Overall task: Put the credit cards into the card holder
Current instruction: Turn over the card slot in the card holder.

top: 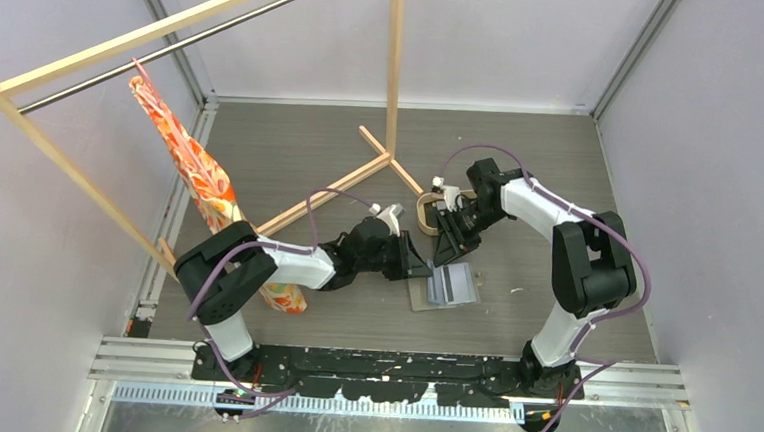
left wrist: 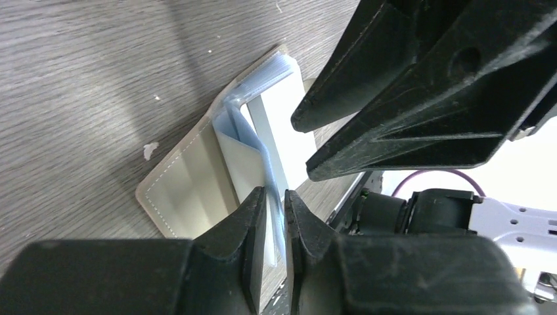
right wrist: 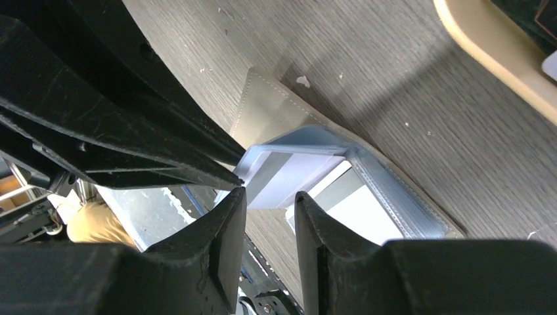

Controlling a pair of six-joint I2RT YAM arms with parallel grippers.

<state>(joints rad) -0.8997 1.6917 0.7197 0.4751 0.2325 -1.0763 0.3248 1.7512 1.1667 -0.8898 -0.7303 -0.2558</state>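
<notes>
The card holder [top: 451, 285] is lying opened flat on the wood-grain counter [top: 312, 152], near its middle and just ahead of the two arms, with its pale lining facing up. A clear bluish sleeve [left wrist: 266, 157] is standing up from the holder's inner fold. A whitish credit card [right wrist: 292, 177] is showing through it, lying inside the open holder. The left pincer [left wrist: 276, 197] is reaching in from the left with its jaws only a narrow gap apart. The sleeve's edge is passing between its fingertips, but whether they are pressing on it cannot be told. The right pincer [right wrist: 269, 197] is hovering over the holder from the far side, its jaws standing moderately apart with nothing between them. Its fingertips are lying just beside the card's edge and close to the left pincer. The light-wood rim of an oval tray [right wrist: 489, 52] is lying on the counter beyond the holder, near it but apart. A wooden rack [top: 394, 76] is standing at the rear left, with an orange patterned cloth [top: 200, 175] hanging from it.
</notes>
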